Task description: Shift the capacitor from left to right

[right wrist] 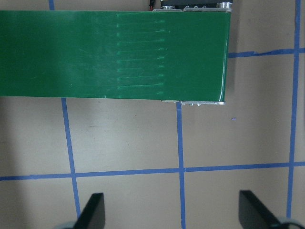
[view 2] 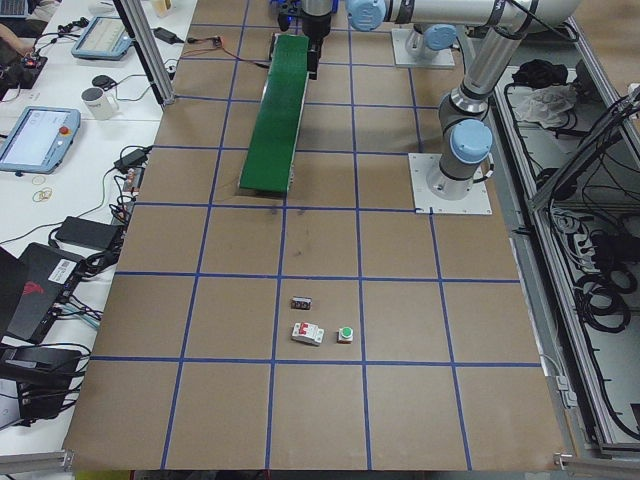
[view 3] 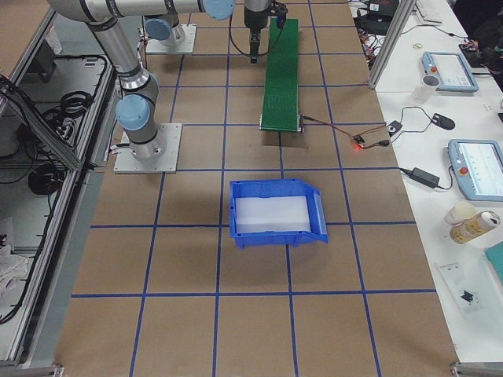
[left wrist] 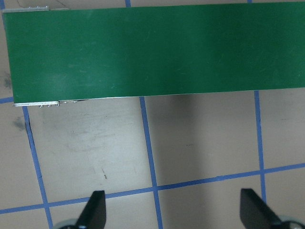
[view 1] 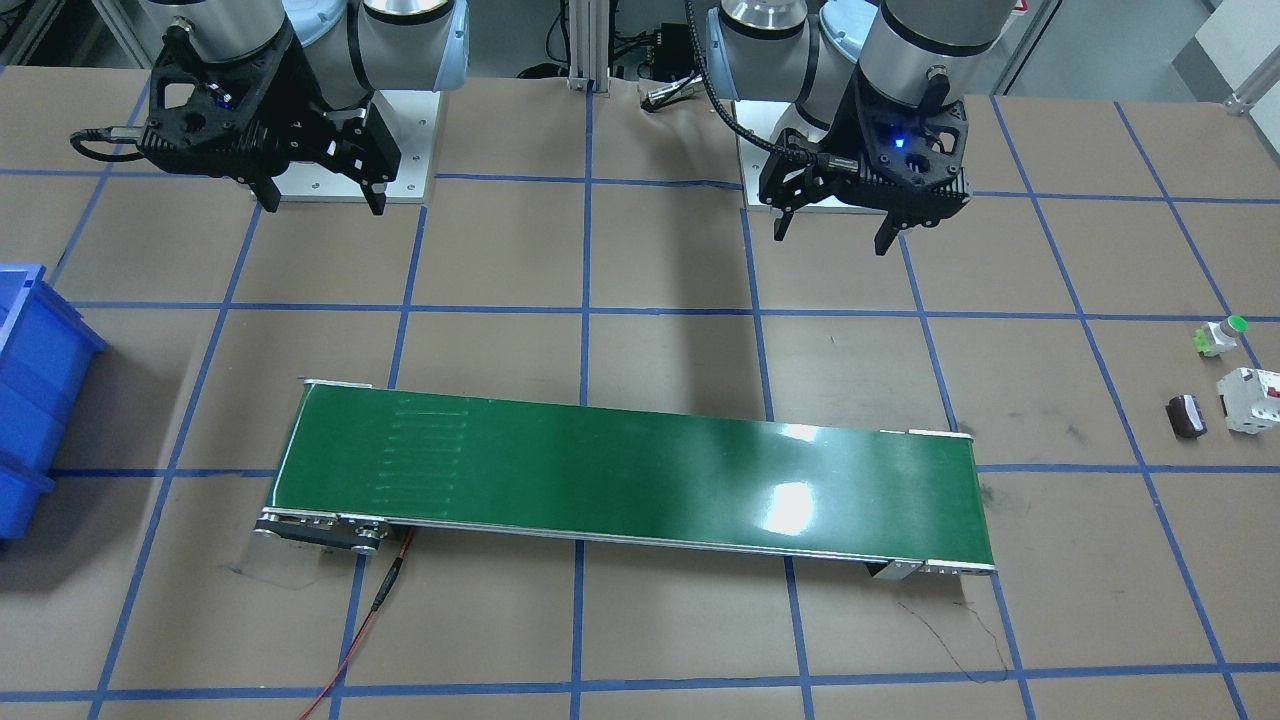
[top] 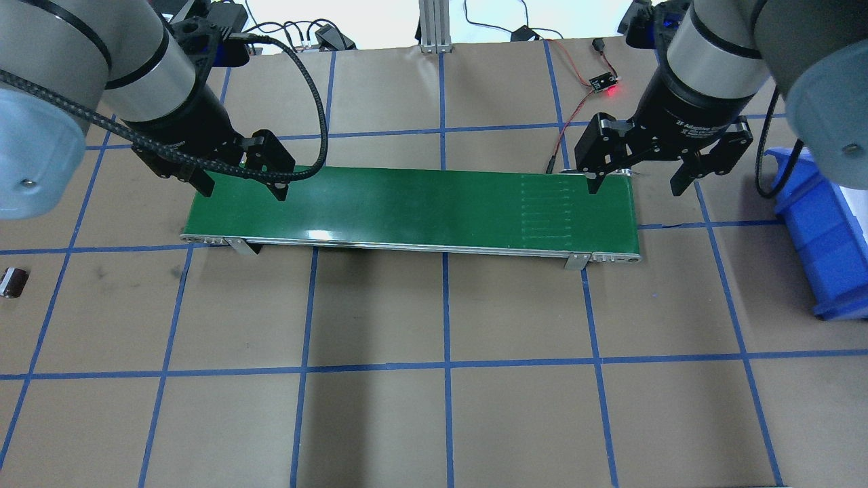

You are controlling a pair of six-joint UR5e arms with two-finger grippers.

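The capacitor (view 1: 1185, 416), a small dark brown-black cylinder, lies on the brown table far out on my left side. It also shows at the left edge of the overhead view (top: 13, 282) and in the exterior left view (view 2: 301, 301). My left gripper (view 1: 832, 238) (top: 242, 193) is open and empty, hovering over the left end of the green conveyor belt (top: 407, 203), well away from the capacitor. My right gripper (view 1: 323, 205) (top: 635, 190) is open and empty above the belt's right end. Neither wrist view shows the capacitor.
A white block with red marking (view 1: 1250, 398) and a green-capped white button (view 1: 1222, 335) lie next to the capacitor. A blue bin (top: 824, 230) stands at the far right. A red wire and a small lit board (top: 600, 83) lie behind the belt.
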